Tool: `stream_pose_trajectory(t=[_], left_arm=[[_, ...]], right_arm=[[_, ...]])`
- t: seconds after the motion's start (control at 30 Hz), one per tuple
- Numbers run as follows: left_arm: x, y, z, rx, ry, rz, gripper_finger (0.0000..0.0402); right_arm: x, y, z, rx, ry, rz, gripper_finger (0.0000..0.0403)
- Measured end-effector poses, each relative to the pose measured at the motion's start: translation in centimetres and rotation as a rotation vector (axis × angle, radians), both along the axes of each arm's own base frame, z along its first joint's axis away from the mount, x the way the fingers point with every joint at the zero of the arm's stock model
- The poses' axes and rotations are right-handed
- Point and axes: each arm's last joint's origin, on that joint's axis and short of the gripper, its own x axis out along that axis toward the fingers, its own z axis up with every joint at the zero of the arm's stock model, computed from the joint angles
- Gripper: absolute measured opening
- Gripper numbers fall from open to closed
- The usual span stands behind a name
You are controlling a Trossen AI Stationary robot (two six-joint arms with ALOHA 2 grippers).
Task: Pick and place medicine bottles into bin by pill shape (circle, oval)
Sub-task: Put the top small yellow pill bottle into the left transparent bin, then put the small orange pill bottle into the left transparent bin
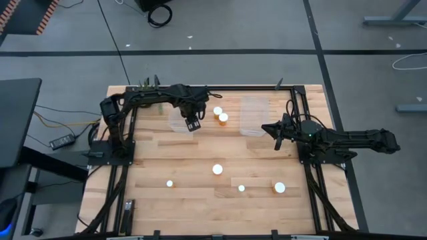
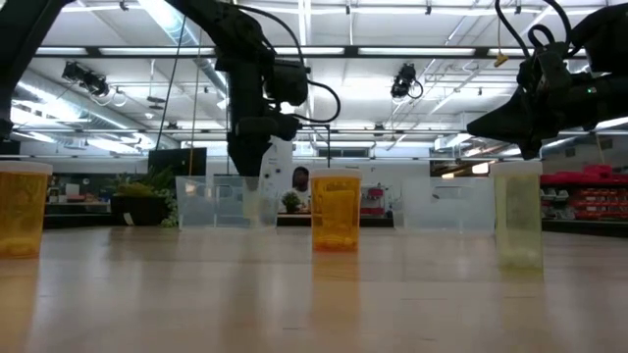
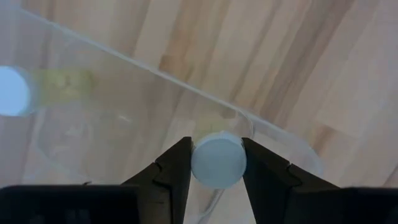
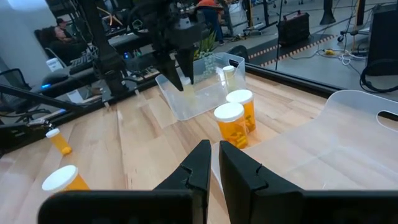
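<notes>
- My left gripper [image 1: 193, 124] pinches a white-capped medicine bottle [image 3: 217, 160] between its two dark fingers [image 3: 171, 174]; it hangs over the near edge of the left clear bin [image 1: 177, 120] at the back of the table [image 1: 200, 200].
- In my left wrist view the bin's clear rim [image 3: 186, 87] runs across just beyond the held bottle, and another white-capped bottle [image 3: 12, 91] lies inside the bin.
- My right gripper [image 1: 275, 131] has its fingers pressed nearly together with nothing between them; it hovers off the table just beside the right clear bin [image 1: 254, 115].
- Two bottles [image 1: 221, 115] stand touching between the two bins.
- Nearer the front, four more bottles stand well apart: one at the middle [image 1: 217, 169], one to the left [image 1: 169, 183], a small one [image 1: 241, 188] and a wider one [image 1: 279, 188] to the right.
- A small green plant [image 1: 148, 84] sits at the table's back edge behind my left arm.
</notes>
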Motion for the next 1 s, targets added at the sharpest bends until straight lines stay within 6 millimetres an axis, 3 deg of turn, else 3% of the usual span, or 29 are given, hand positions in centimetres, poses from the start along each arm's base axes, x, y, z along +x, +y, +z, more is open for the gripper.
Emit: stream_pose_trajectory(t=[0.43,0.77,1.0], left_arm=[[0.5,0.1,-1.3,-0.021,0.018,-0.026,0.014],[0.4,0.1,-1.3,-0.02,0.023,-0.045,0.0205],[0.1,0.0,0.0,0.025,0.007,-0.072,0.0217]], right_arm=[[0.0,0.0,0.0,0.0,0.003,0.001,0.0039],[0.0,0.0,0.0,0.0,0.004,0.0,0.0039],[0.0,0.0,0.0,0.0,0.003,0.001,0.0039]])
